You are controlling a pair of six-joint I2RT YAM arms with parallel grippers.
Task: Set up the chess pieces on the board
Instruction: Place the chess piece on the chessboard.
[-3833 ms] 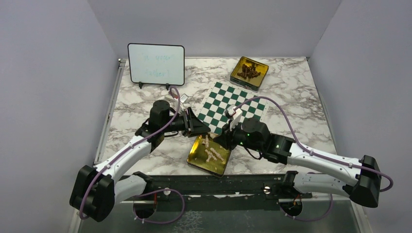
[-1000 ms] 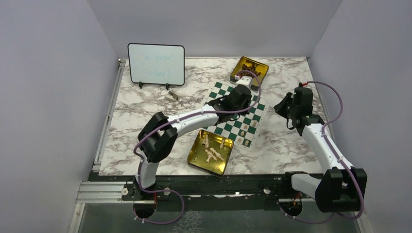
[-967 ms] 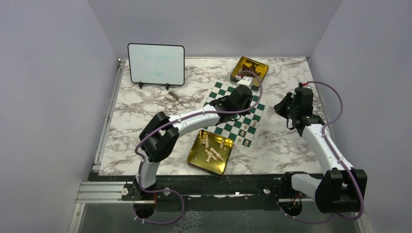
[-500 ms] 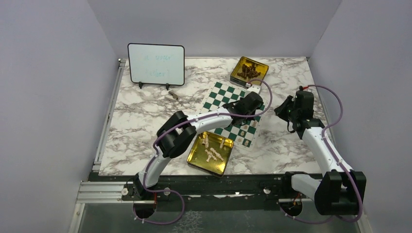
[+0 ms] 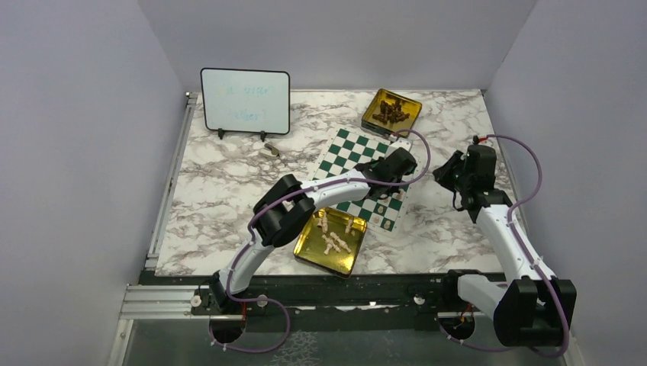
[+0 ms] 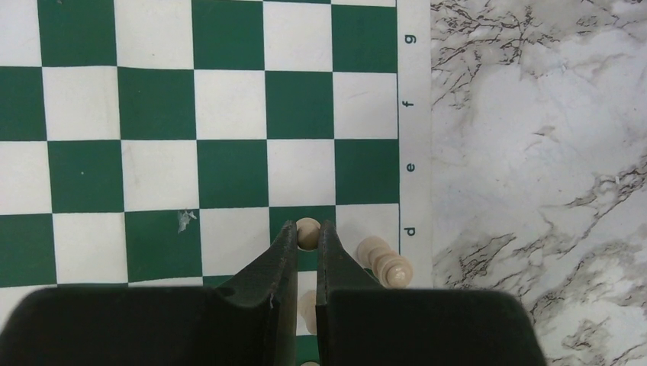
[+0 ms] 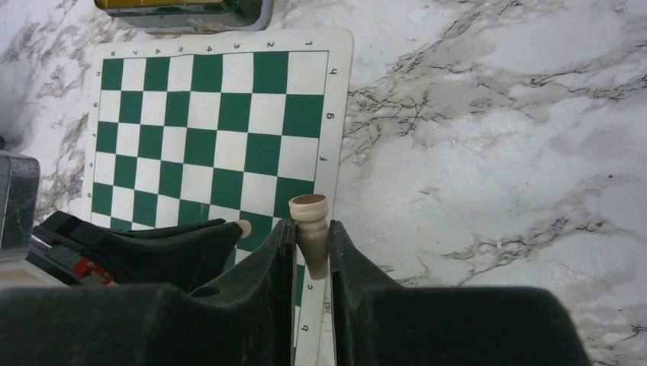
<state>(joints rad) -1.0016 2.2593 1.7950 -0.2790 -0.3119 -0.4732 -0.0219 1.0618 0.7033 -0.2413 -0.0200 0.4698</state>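
Observation:
The green and white board (image 5: pixel 352 155) lies mid-table. My left gripper (image 6: pixel 307 229) reaches over its right side and is shut on a small cream pawn (image 6: pixel 307 233), whose round head shows between the fingertips above a green square. Another cream piece (image 6: pixel 386 262) stands just right of it by the letter d. One more (image 6: pixel 306 310) is partly hidden under the fingers. My right gripper (image 7: pixel 311 225) hovers over the board's (image 7: pixel 214 130) right border, shut on a larger cream piece (image 7: pixel 312 229) held base outward. Seen from above, the left gripper (image 5: pixel 395 172) and right gripper (image 5: pixel 445 176) are close together.
A gold tin (image 5: pixel 308 245) holding several cream pieces sits near the front edge. A second gold tin (image 5: pixel 374 120) with dark pieces is behind the board. A black-framed whiteboard (image 5: pixel 245 101) stands at back left, with a small object (image 5: pixel 269 151) in front of it.
My left arm has slid its gripper across the board toward the right edge, and has closed. The right arm has moved far to the right, holding its piece.

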